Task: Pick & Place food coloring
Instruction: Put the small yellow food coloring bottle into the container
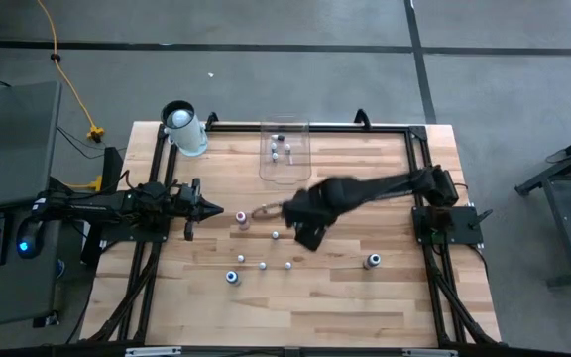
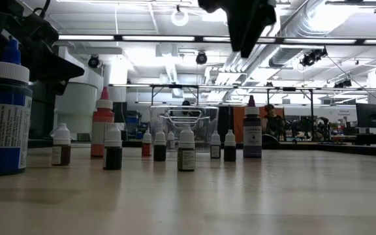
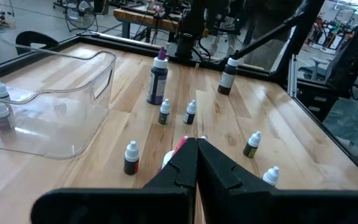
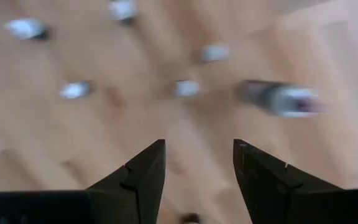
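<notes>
Right tool (image 4: 197, 163) hangs with its fingers apart and empty above the loose food coloring bottles (image 1: 264, 265) scattered on the surface on the near side of the clear bin (image 1: 285, 159), so your nearest bottles lie straight below it; left tool (image 1: 212, 211) waits closed beside them.

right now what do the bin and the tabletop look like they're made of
Bin: clear, glossy plastic by the look; the wood and small bottles inside show through its walls, and its rim catches glare.

Tabletop: light wood, apparently joined planks; grain and seams show, with a soft sheen that suggests a sealed finish.
</notes>
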Tool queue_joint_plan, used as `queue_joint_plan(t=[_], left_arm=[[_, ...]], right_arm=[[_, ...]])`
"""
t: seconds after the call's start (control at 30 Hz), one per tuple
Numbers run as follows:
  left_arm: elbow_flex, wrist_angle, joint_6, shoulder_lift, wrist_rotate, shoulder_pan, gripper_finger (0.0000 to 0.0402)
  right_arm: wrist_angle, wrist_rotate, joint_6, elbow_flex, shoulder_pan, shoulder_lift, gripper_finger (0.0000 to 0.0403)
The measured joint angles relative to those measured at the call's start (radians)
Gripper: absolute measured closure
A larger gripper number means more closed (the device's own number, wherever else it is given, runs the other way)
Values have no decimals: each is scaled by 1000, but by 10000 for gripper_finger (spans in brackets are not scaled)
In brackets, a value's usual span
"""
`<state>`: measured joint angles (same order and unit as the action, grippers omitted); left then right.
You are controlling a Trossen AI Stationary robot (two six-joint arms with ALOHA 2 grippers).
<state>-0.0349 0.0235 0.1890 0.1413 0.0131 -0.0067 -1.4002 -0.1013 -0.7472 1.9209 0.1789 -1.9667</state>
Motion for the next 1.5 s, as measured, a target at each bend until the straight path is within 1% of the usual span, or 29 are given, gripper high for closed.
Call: queue_joint_plan(t=[0.07, 0.17, 0.27, 0.47, 0.57, 0.77, 1.0, 1.2, 1.5], left_arm=[[0, 0, 0, 0, 0, 0, 401], [0, 0, 0, 0, 0, 0, 401], [0, 0, 0, 0, 0, 0, 401], [0, 0, 0, 0, 1, 0, 401], [0, 1, 0, 0, 1, 0, 401], [0, 1, 0, 0, 1, 0, 401], [0, 2, 0, 0, 2, 0, 401], [1, -3, 0, 0, 0, 0, 401], [1, -4, 0, 0, 0, 0, 401]], right_arm=[[136, 56, -4, -78, 24, -1, 224], [339, 144, 72, -176, 49, -1, 227], [498, 177, 147, -268, 61, -1, 232], [653, 173, 252, -403, 78, -1, 244], [723, 188, 294, -441, 86, -1, 247], [787, 160, 435, -452, 99, 0, 238], [792, 181, 519, -413, 98, -49, 218], [799, 169, 532, -378, 86, -87, 206], [799, 167, 523, -375, 74, -105, 213]])
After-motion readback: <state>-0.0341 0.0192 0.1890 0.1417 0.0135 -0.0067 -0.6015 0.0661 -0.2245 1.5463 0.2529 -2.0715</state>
